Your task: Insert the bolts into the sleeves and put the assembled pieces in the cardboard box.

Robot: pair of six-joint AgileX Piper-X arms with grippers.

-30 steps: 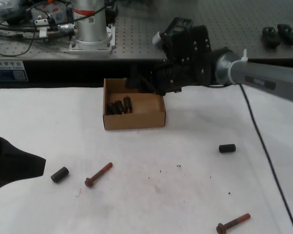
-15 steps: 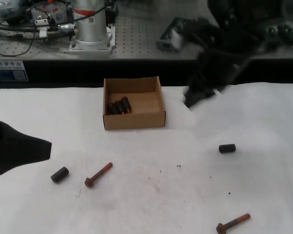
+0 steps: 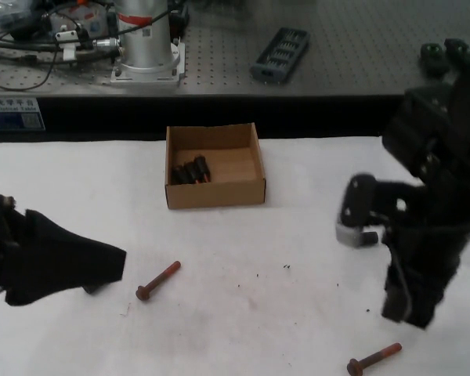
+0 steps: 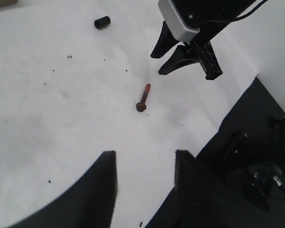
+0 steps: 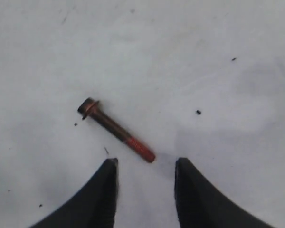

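Right gripper (image 5: 145, 164), fingers apart, is hovering near a bolt (image 5: 116, 129) lying on the table (image 5: 204, 57); left gripper (image 4: 145, 156), also apart, is hanging above the table; assembled pieces (image 3: 192, 171) are lying in the cardboard box (image 3: 215, 196).

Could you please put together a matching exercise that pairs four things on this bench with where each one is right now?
Things:
1. assembled pieces
2. right gripper
3. left gripper
4. cardboard box

Places or states:
A. open, over the near-right bolt
B. inside the cardboard box
C. open, near the left bolt
D. on the white cover, toward its far edge

Pairs: 1-B, 2-A, 3-C, 4-D
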